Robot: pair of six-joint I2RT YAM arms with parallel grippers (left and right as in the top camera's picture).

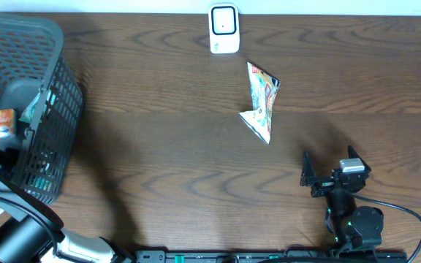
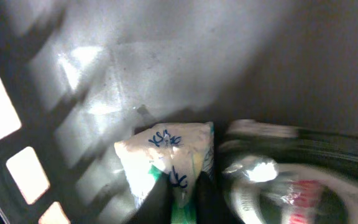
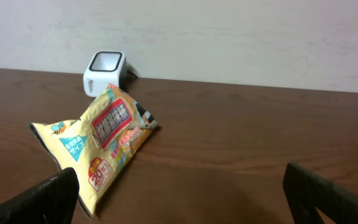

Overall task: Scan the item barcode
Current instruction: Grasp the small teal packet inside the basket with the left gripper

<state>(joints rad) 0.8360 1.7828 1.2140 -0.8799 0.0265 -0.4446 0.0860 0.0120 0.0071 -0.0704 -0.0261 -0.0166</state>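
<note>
Left gripper point(image 2: 184, 200) inside basket point(image 1: 57, 109), clamped on white packet point(image 2: 166, 149): likely light, soft, slippery; pinch sealed edge. Right gripper point(image 3: 182, 196) outside basket, jaws spread, holding nothing.

The overhead view is evenly and brightly lit and sharp; a soft shadow is cast across the table point(image 1: 196, 175) beside the basket point(image 1: 57, 102). The left wrist view is dim, patched with light let through the mesh, and the pale packet point(image 2: 166, 149) is blurred. The right wrist view is rendered clear.
</note>
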